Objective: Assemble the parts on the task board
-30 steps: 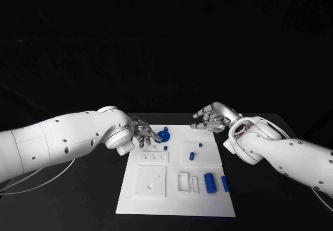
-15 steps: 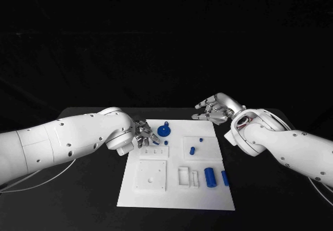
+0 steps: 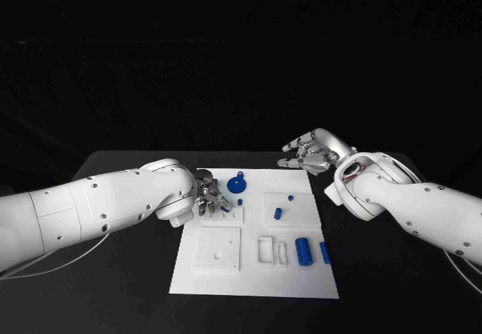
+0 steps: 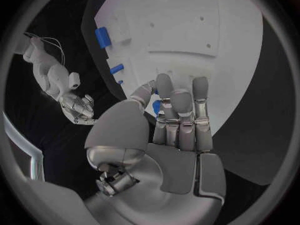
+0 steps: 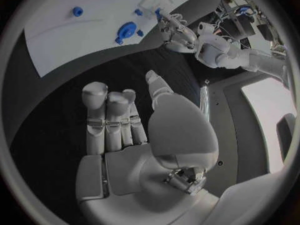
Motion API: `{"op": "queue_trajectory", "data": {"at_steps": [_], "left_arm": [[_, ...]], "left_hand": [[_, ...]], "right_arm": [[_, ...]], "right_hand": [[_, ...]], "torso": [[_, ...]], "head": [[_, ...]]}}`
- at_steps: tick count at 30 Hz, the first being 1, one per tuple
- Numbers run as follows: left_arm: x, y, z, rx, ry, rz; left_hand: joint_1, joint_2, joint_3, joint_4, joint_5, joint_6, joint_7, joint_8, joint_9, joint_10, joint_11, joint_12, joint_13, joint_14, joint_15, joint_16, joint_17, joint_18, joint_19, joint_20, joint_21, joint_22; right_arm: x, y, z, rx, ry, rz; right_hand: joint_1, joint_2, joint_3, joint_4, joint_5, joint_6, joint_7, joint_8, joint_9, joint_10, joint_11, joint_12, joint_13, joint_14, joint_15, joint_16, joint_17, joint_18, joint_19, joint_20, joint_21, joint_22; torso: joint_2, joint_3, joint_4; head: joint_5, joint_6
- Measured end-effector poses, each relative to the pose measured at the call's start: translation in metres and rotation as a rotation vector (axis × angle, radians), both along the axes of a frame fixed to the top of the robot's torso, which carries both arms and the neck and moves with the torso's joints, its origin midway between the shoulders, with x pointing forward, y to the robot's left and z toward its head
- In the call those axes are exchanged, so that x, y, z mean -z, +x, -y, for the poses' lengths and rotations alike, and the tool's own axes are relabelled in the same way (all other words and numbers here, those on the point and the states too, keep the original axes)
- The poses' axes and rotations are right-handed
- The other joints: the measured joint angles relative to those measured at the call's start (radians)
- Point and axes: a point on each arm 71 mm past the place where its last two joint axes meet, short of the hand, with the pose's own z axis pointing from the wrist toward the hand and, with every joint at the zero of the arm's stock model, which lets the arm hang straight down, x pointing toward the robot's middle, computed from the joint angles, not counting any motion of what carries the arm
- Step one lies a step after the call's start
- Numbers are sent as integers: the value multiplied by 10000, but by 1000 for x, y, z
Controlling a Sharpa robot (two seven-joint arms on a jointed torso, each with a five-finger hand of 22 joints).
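**Both hands at the far end of the task board**

The white task board point(image 3: 251, 278) lies mid-table. Left hand point(image 3: 208, 194) sits over its far-left edge, fingers drawn together, pinching a small blue part point(image 4: 155, 107) at the fingertips. Just right of it stands a blue wheel-shaped part point(image 3: 236, 184). Two blue cylinders point(image 3: 304, 250) lie at the board's near right. Right hand point(image 3: 313, 154) hovers beyond the far-right corner, fingers curled, holding nothing.
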Motion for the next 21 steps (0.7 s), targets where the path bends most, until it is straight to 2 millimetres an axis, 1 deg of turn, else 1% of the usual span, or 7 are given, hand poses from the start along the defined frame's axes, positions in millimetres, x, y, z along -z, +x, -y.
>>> {"op": "queue_trajectory", "data": {"at_steps": [7, 8, 9, 12, 14, 15, 21], "left_arm": [[4, -1, 0, 43, 163, 31], [4, -1, 0, 50, 190, 42], [4, -1, 0, 54, 208, 49], [4, -1, 0, 76, 263, 82], [4, -1, 0, 97, 292, 100], [4, -1, 0, 114, 312, 111], [4, -1, -1, 191, 428, 141]], "left_hand": [[-68, 48, 23, -78, 8, 1, -1, 0, 17, 14, 14, 60, 9, -11, -11, 54, -41, -1, 135, -16, -416, 604], [-68, 48, 34, -89, 8, 1, -1, 0, 71, 14, 14, 60, 9, -11, -11, 103, -81, -1, 257, -12, -671, 924], [-68, 48, 35, -90, 8, 2, -1, 0, 71, 14, 14, 60, 9, -12, -11, 118, -97, -1, 286, -15, -762, 1034], [-68, 47, 39, -106, 8, 2, -2, 1, 102, 14, 14, 60, 9, -13, -10, 118, -98, -1, 304, -17, -799, 1115], [-68, 48, 33, -113, 7, 2, -2, 1, 141, 14, 14, 60, 19, -13, -10, 118, -141, -152, 534, -21, -1402, 1820], [-68, 47, 33, -113, 7, 2, -2, 1, 142, 14, 14, 60, 19, -14, -9, 118, -144, -152, 554, -16, -1472, 1901], [-67, 47, 33, -114, 5, 2, -2, 17, 154, 14, 14, 139, 51, -16, -8, 157, -175, -151, 966, 14, -2605, 3202]], "right_arm": [[0, 0, 0, -7, 24, -5], [0, 0, 0, -8, 28, -6], [0, 0, 0, -8, 30, -7], [0, 0, 0, -10, 36, -9], [0, 0, 0, -10, 39, -11], [0, 0, 0, -10, 40, -12], [0, 0, 0, -7, 48, -18]], "right_hand": [[0, 0, 27, -27, 55, 0, 0, 0, 1, 0, 0, 0, -13, 0, 0, 0, 0, 0, 0, 0, 0, 0], [0, 0, 27, -27, 96, 0, 0, 0, 1, 0, 0, 0, -13, 0, 0, 0, -7, 0, 0, 0, 0, 0], [0, 0, 27, -27, 112, 0, 0, 0, 1, 0, 0, 0, -13, 0, 0, 0, -12, 0, 0, 0, 0, 0], [0, 0, 27, -27, 112, 0, 0, 0, 1, 0, 0, 0, -23, 0, 0, 0, -12, 0, 0, 0, 0, 0], [0, 0, 27, -27, 112, 0, 0, 0, 1, 1, 1, 0, -23, 0, 0, 0, -12, 0, 0, 0, 0, 0], [0, 0, 27, -27, 112, 0, 0, 0, 1, 1, 1, 0, -23, 0, 0, 0, -12, 1, 0, 0, 0, 0], [0, 0, 27, -27, 112, 2, 2, 0, 2, 1, 1, 0, -32, 1, 0, 0, -12, 0, 0, 0, -39, 0]], "torso": [[3, 2, 1], [4, 2, 1], [5, 3, 1], [5, 3, 1], [5, 2, 2], [5, 2, 3], [3, 2, 1]], "head": [[-11, -36], [-16, -37], [-17, -38], [-17, -39], [-17, -42], [-17, -44], [-5, -51]]}}
